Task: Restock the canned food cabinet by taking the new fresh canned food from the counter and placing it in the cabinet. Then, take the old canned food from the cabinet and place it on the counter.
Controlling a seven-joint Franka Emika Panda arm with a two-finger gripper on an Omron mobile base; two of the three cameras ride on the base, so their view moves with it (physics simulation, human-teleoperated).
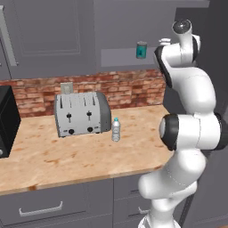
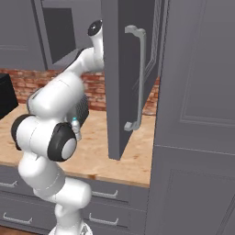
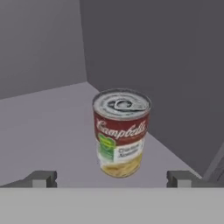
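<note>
Nearest thing: two dark fingertips (image 3: pixel 43 178) are seen at the bottom of the hand view, at 7 and 5 o'clock, spread wide apart and gripping nothing; the gripper (image 3: pixel 111 179) is released.
Old can: one old canned food (image 3: pixel 121 131) is seen just beyond the fingertips, near the middle of the hand view, between them but touched by neither.
Old can axis: its long axis is stood upright on the shelf board, grey ring-pull top toward 12 o'clock, red band under the top, yellow-green label turned to the camera.
New can: one new fresh canned food (image 1: pixel 141 50) is seen in the left base view at 1 o'clock, upright on the shelf inside the cabinet (image 1: pixel 120 26), well above the worktop.
Count of cans: two are counted, one teal-blue and one with a red band; both are inside the cabinet.
Other things counted: one toaster (image 1: pixel 82 113), one water bottle (image 1: pixel 116 129) upright just right of it, one black appliance (image 1: pixel 8 120) at 9 o'clock.
Surface: the counter (image 1: pixel 67 156) is a light wooden worktop with orange-brown grain, backed by red brick (image 1: pixel 124 89).
Room: grey drawer fronts (image 1: pixel 44 205) are set under the worktop; one open cabinet door (image 2: pixel 121 78) with a curved handle (image 2: pixel 139 78) is shown in the right base view, hiding the hand there.
Shelf: a flat grey shelf board (image 3: pixel 52 131) meets plain grey walls at a corner toward 11 o'clock.
</note>
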